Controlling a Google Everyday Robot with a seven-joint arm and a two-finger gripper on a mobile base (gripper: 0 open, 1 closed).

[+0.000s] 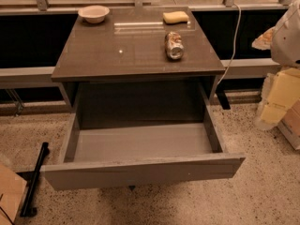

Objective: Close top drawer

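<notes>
The top drawer (140, 172) of the grey-brown cabinet (136, 55) stands pulled far out towards me. Its plain flat front has no handle. Its pale grey inner floor (140, 142) is bare. Behind it the cabinet's dark opening shows under the top. My gripper is in view. Its fingers and a white rounded part of my arm (287, 32) show at the right edge, level with the cabinet top and apart from the drawer.
On the cabinet top are a pale bowl (93, 14), a yellow sponge (176, 17) and a can (174, 45) lying on its side. A white cable (232, 46) hangs at the right. A black rod (33, 182) and cardboard (9, 196) lie left.
</notes>
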